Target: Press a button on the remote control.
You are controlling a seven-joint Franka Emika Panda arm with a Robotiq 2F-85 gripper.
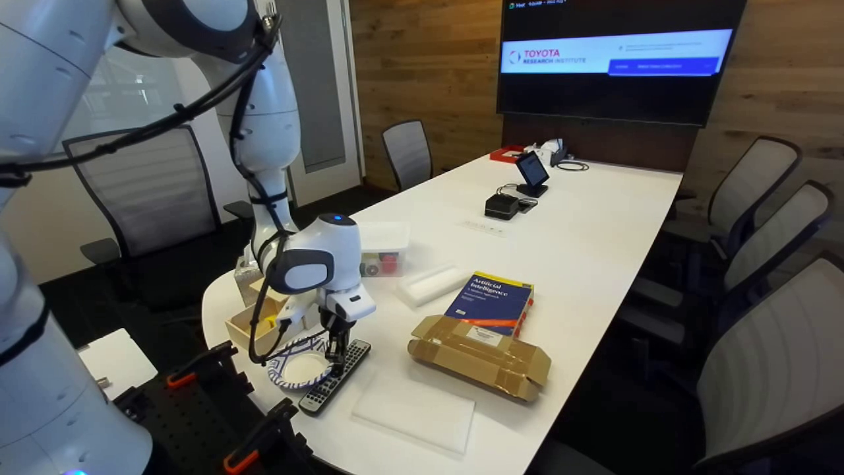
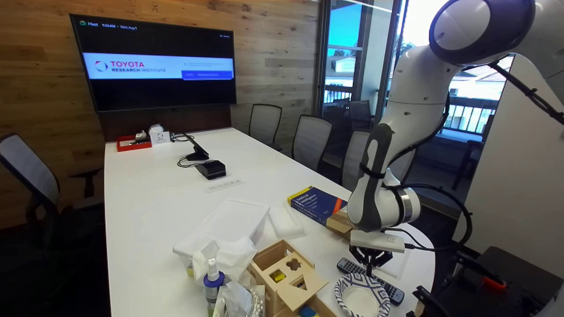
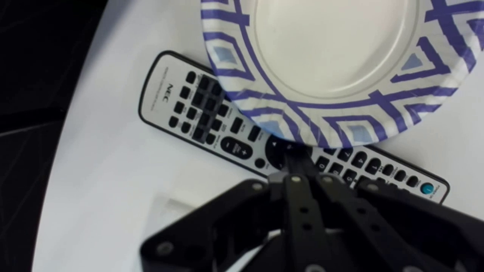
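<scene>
The remote control [image 1: 322, 394] lies flat on the white table, partly under the rim of a blue-patterned paper plate [image 1: 280, 375]. It also shows in an exterior view [image 2: 392, 291]. In the wrist view the remote [image 3: 204, 107] runs diagonally, its buttons facing up; the plate's rim [image 3: 351, 130] covers part of its upper edge. My gripper [image 3: 298, 149] points down with its fingers together and nothing between them. The fingertips are over the dark round pad mid-remote, by the plate's rim. I cannot tell whether they touch it. The gripper shows in both exterior views [image 1: 337, 371] [image 2: 369, 269].
A tan cardboard package [image 1: 475, 359] and a blue book [image 1: 491, 300] lie beyond the remote. A white foam sheet [image 1: 415, 414] lies beside it. A wooden shape box [image 2: 286, 273], a plastic bin [image 2: 220, 224] and a spray bottle [image 2: 213, 281] stand on the plate's far side.
</scene>
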